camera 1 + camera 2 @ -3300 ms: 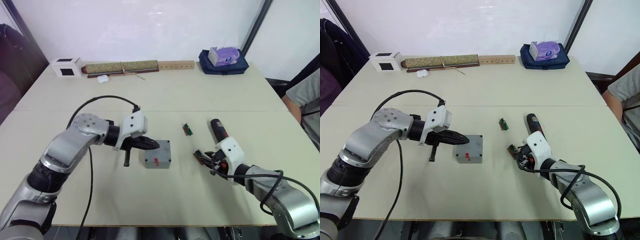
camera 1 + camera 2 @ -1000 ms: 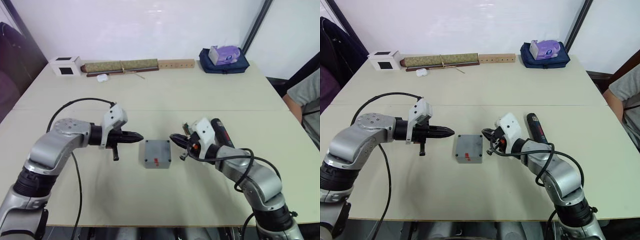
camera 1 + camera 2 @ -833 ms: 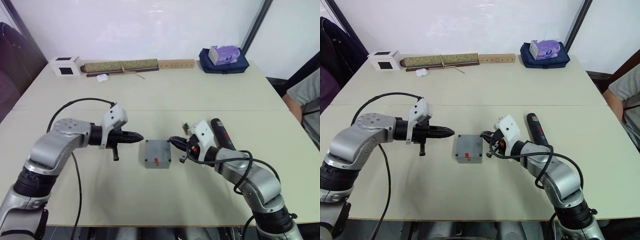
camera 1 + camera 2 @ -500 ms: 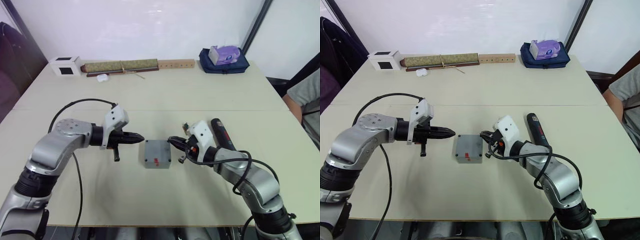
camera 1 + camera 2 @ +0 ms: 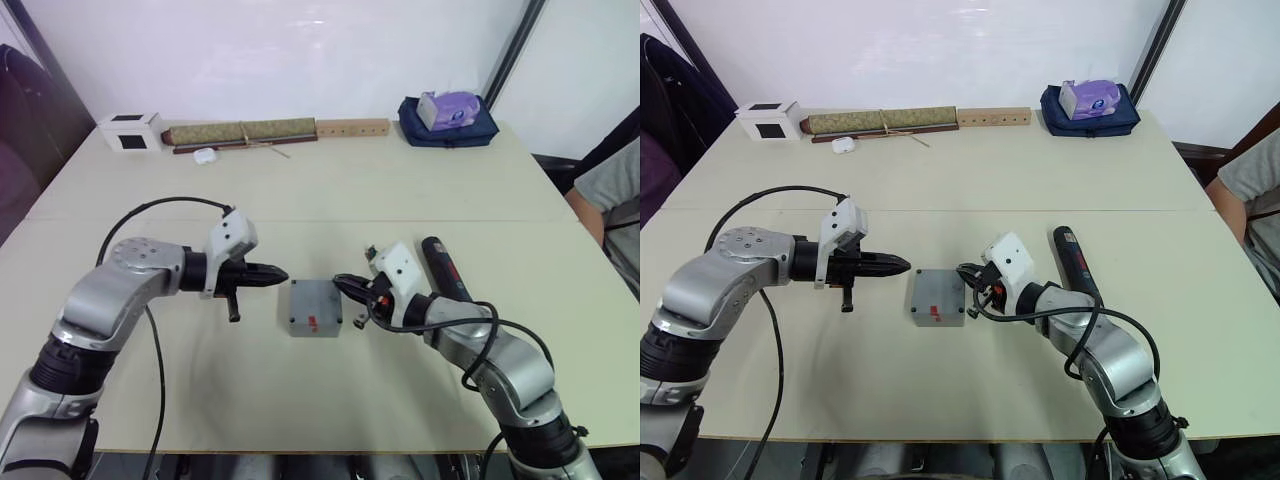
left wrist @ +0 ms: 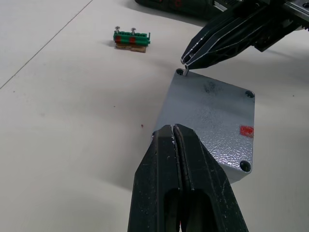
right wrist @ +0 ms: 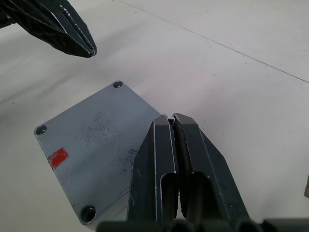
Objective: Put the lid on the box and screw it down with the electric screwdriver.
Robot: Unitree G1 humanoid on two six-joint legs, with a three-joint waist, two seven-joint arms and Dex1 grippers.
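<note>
On the far left I had the left gripper (image 5: pixel 278 276) hovering just beside the box (image 5: pixel 315 307), its fingers pressed together with nothing between them; I judged it was parked there to steady the box if it slid. The lid (image 6: pixel 210 113) already sat flush on the box, grey top up with a red mark, in the middle of the table (image 5: pixel 300 190). At the box's corner nearest my right arm, the right gripper (image 5: pixel 347 285) was pinched shut on a small screw (image 6: pixel 186 71), point down at the corner hole, which looked to me like seating it before driving. Beyond that lay a green holder with screws standing in it. Further right, the electric screwdriver (image 5: pixel 442 272) rested untouched on the table beside the right forearm, close enough to pick up next, I reckoned.
</note>
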